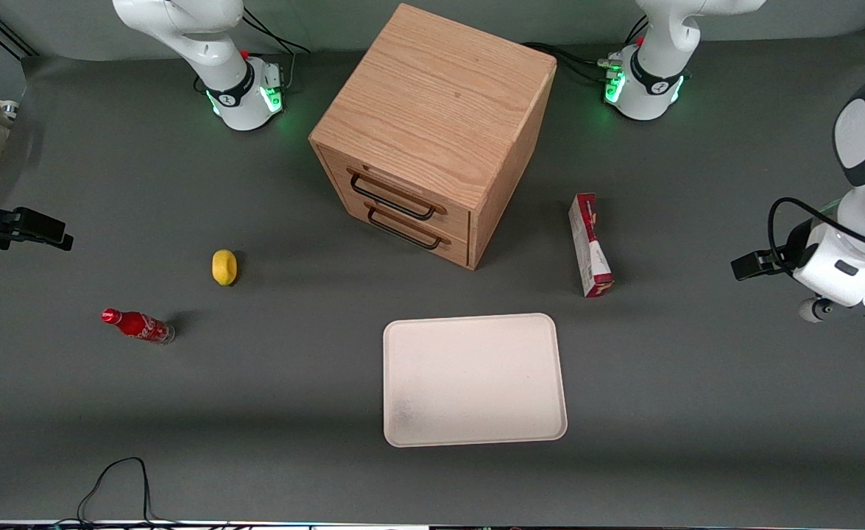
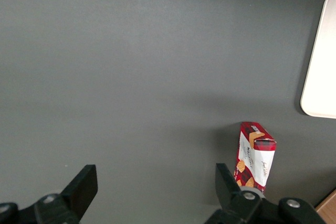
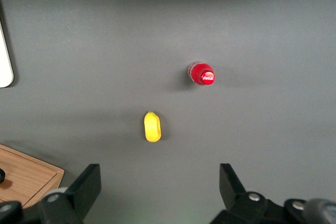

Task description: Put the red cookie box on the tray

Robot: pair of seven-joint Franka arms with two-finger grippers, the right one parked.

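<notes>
The red cookie box (image 1: 590, 246) lies on its long narrow side on the dark table, beside the wooden cabinet and a little farther from the front camera than the tray (image 1: 474, 379). The tray is cream-white, flat and holds nothing. My left gripper (image 1: 752, 265) hangs above the table toward the working arm's end, well apart from the box. In the left wrist view the gripper (image 2: 155, 174) is open and empty, the box (image 2: 254, 156) stands just outside one fingertip (image 2: 224, 178), and a corner of the tray (image 2: 323, 66) shows.
A wooden two-drawer cabinet (image 1: 436, 132) stands at the table's middle, farther from the front camera than the tray. A yellow lemon (image 1: 224, 266) and a small red cola bottle (image 1: 138, 325) lie toward the parked arm's end.
</notes>
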